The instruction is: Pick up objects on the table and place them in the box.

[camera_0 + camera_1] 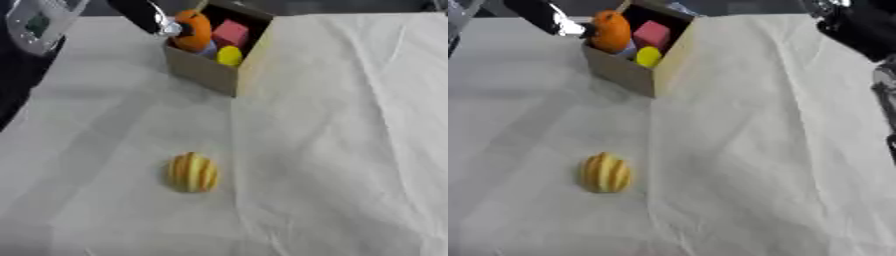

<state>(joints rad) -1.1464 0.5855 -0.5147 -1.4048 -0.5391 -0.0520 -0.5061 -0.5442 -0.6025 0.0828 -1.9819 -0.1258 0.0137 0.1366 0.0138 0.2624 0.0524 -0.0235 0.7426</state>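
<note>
Over the cardboard box (214, 70) at the table's far left, your left hand (149, 19) is open by an orange object (192, 30), which lies in the box with a pink block (231, 33) and a yellow piece (229, 55). Your right arm shows at the upper right edge, fingers can't be made out. Near you on the white cloth (350, 150) lies a yellow striped round object (192, 172), well apart from the box.

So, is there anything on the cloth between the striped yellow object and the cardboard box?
No. Between the striped yellow object and the cardboard box there is only bare white cloth, seen in both eye views.
</note>
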